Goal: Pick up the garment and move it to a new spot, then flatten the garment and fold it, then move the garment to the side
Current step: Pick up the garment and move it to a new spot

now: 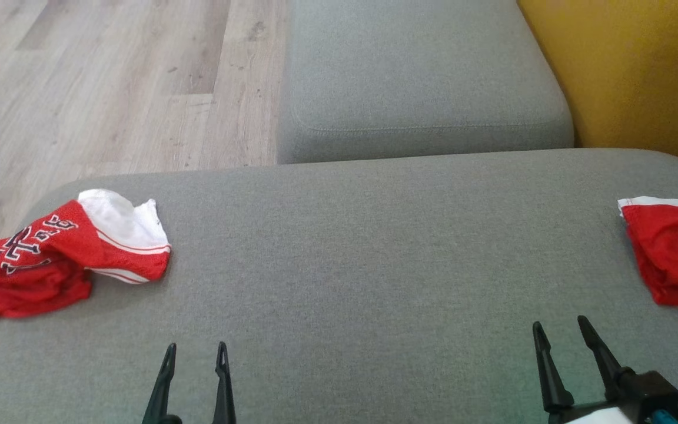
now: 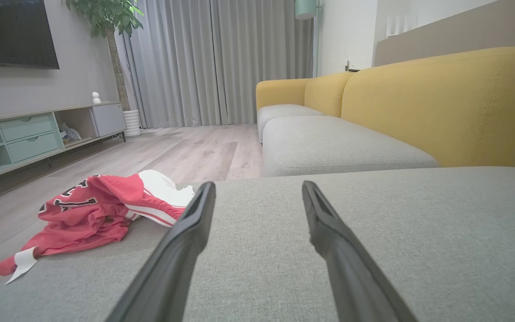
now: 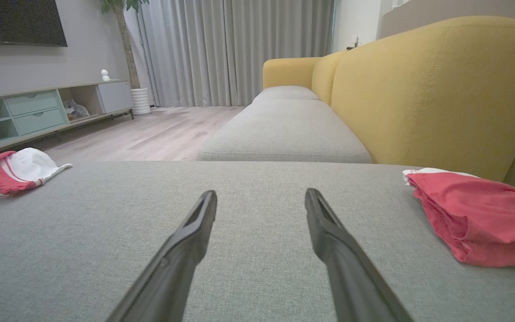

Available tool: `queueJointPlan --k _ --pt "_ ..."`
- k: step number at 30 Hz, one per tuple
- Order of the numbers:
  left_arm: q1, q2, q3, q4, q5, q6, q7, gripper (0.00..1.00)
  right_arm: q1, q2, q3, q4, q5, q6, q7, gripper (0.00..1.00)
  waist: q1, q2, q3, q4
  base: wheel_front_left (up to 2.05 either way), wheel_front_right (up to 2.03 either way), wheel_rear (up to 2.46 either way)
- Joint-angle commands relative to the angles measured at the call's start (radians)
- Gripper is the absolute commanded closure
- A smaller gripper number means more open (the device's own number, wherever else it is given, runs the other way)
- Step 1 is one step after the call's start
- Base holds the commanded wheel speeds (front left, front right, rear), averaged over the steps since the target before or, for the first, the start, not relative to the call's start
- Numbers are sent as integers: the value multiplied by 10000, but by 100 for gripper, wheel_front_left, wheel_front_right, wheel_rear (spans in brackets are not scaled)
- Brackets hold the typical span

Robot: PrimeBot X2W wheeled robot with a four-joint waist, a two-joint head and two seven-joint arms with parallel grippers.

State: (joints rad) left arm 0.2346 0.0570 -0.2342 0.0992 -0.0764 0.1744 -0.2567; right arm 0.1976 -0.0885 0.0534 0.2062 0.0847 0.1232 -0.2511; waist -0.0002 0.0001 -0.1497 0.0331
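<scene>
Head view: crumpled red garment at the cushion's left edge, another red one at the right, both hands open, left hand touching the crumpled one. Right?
No: the left hand is apart from the crumpled red garment, as the head view shows. The second red garment and the open right hand are as stated.

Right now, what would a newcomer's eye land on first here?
A crumpled red-and-white jersey sits at the grey cushion's left edge. A neater red garment lies at the right edge. The left tool and right tool stand open and empty between them.
</scene>
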Motion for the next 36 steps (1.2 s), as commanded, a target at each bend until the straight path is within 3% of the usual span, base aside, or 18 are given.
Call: queueJointPlan --k 1,20,26,36 --pt "-332 -66 371 -260 80 -56 -51 0 -295 -40 224 -364 -82 75 -106 0 2 -1 -30 -39 0 0 0" --pt "-311 -68 419 -45 78 -154 -51 0 94 44 128 -388 -172 75 -106 0 2 -1 -63 29 0 0 0" --pt "-494 -68 420 -155 92 -111 -51 0 122 28 139 -430 -99 75 -106 0 2 -1 116 882 0 0 0" --pt "-548 -68 743 -478 20 110 -51 0 -283 -82 460 -605 -64 75 -107 0 2 -1 570 2992 0 0 0"
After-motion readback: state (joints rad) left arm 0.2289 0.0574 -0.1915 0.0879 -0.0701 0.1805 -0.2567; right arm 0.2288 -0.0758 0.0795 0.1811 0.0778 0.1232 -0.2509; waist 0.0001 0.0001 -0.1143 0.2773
